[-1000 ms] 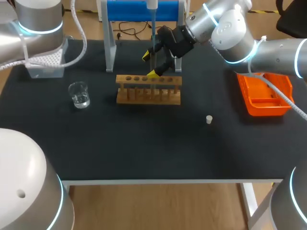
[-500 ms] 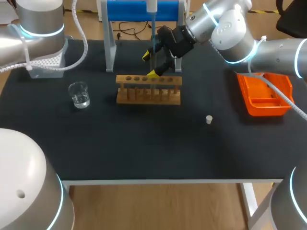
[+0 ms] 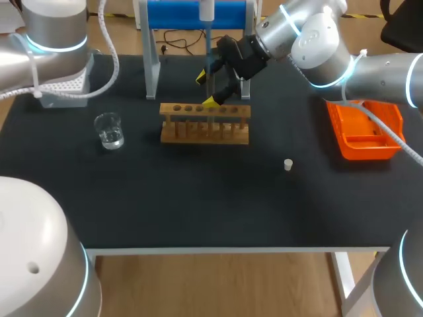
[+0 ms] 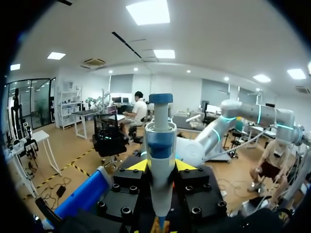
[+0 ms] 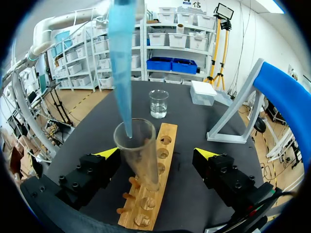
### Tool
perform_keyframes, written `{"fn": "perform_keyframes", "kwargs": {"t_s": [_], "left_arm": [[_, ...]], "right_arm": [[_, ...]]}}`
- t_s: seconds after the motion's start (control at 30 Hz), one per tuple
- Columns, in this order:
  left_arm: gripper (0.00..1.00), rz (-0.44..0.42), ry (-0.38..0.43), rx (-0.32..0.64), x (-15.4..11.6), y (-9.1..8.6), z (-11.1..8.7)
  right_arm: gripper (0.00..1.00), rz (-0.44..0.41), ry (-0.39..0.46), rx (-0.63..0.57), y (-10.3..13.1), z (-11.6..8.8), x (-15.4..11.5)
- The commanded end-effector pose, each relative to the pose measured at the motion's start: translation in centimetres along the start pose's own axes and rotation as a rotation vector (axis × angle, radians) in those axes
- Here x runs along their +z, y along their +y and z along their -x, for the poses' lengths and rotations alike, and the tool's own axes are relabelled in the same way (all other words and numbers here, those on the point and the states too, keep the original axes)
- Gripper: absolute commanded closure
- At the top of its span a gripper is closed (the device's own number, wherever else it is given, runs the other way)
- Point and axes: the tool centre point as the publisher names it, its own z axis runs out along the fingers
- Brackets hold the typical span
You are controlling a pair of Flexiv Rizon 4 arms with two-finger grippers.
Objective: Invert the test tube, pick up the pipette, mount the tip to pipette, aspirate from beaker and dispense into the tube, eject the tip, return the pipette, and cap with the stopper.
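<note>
My left gripper point(image 4: 160, 167) is shut on the white and blue pipette point(image 4: 160, 145), which stands upright between its yellow tips. In the head view only the pipette point(image 3: 207, 10) shows, hanging over the wooden rack point(image 3: 205, 125). Its blue tip point(image 5: 121, 58) points down into the mouth of the clear test tube point(image 5: 138, 155), which stands upright in the rack point(image 5: 155, 194). My right gripper point(image 5: 156, 154) is open, its fingers wide on either side of the tube without touching it. The right gripper point(image 3: 207, 88) sits just behind the rack. The beaker point(image 3: 108, 130) holds water at the left. The white stopper point(image 3: 288, 164) lies to the right.
An orange bin point(image 3: 363, 129) sits at the right edge. A white tip box point(image 3: 63, 86) stands at the back left. The blue-topped pipette stand point(image 3: 188, 13) rises behind the rack. The beaker point(image 5: 158, 103) lies beyond the rack's far end.
The pipette has shifted very slightly above the rack. My right arm and the tube have stayed where they were.
</note>
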Motion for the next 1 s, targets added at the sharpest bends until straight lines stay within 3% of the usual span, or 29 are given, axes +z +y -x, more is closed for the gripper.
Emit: {"fn": "perform_keyframes", "kwargs": {"t_s": [0.03,1.0], "left_arm": [[1.00,0.017,-0.015,-0.002,-0.1,-0.2,0.0],[1.00,-0.034,-0.053,0.020,0.9,-0.8,1.4]], "right_arm": [[0.00,-0.003,0.002,0.001,0.0,0.0,-0.1],[0.00,-0.003,0.002,0.001,0.0,0.0,-0.1]]}}
